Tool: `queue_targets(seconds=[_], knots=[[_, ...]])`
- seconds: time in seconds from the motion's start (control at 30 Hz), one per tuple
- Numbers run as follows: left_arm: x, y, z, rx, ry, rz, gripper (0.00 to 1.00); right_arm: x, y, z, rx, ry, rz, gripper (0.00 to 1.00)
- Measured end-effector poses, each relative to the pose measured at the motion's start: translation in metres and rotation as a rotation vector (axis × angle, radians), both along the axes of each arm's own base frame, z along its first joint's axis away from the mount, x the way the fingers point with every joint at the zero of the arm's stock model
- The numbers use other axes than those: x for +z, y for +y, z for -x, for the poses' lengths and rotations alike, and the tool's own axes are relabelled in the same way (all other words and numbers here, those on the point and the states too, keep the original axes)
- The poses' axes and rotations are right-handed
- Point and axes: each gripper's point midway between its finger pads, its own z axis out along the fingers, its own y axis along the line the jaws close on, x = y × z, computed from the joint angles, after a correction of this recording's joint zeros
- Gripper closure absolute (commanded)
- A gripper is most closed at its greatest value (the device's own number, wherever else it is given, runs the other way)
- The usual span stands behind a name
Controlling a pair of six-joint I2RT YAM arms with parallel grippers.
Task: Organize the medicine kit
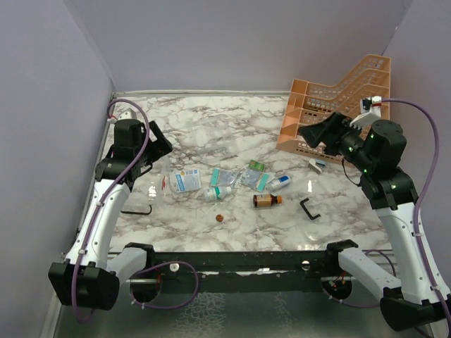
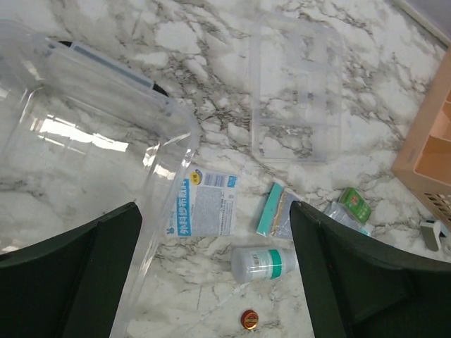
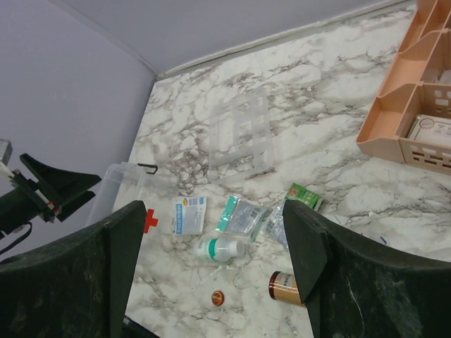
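Note:
The medicine kit's clear box (image 1: 144,184) lies open at the left, a red cross (image 3: 149,220) on it; it also shows in the left wrist view (image 2: 91,141). A clear flat insert (image 2: 296,105) lies behind the items. Loose on the marble are a blue sachet (image 2: 204,204), a teal sachet (image 2: 276,211), a white bottle (image 2: 262,263), a brown bottle (image 3: 283,287), a green packet (image 3: 303,196) and a red cap (image 3: 218,297). My left gripper (image 1: 161,144) is open and empty above the box. My right gripper (image 1: 310,134) is open and empty, raised by the rack.
An orange mesh tiered rack (image 1: 338,105) stands at the back right. One black U-shaped handle (image 1: 310,209) lies at the front right, another (image 1: 137,208) by the box. A blue-capped bottle (image 1: 280,183) and a white clip (image 1: 317,165) lie near the rack. Grey walls enclose the table.

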Motion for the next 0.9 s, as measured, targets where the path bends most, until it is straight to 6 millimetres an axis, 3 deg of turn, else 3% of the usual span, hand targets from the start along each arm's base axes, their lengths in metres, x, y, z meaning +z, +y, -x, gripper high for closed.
queue_targets(seconds=[0.33,0.63,0.8,0.9], knots=[[-0.041,0.028,0.008,0.16,0.159,-0.009,0.16,-0.019,0.017,0.005,0.108,0.045,-0.024,0.24],[-0.092,0.033,-0.042,0.11,0.291,-0.083,0.16,-0.034,0.021,0.002,0.13,0.08,-0.025,0.25],[-0.105,0.023,-0.072,0.028,0.306,-0.076,0.25,-0.033,0.021,0.001,0.129,0.069,-0.025,0.25],[-0.107,0.015,-0.086,-0.042,0.299,-0.073,0.38,-0.034,0.021,-0.001,0.129,0.064,-0.024,0.25]])
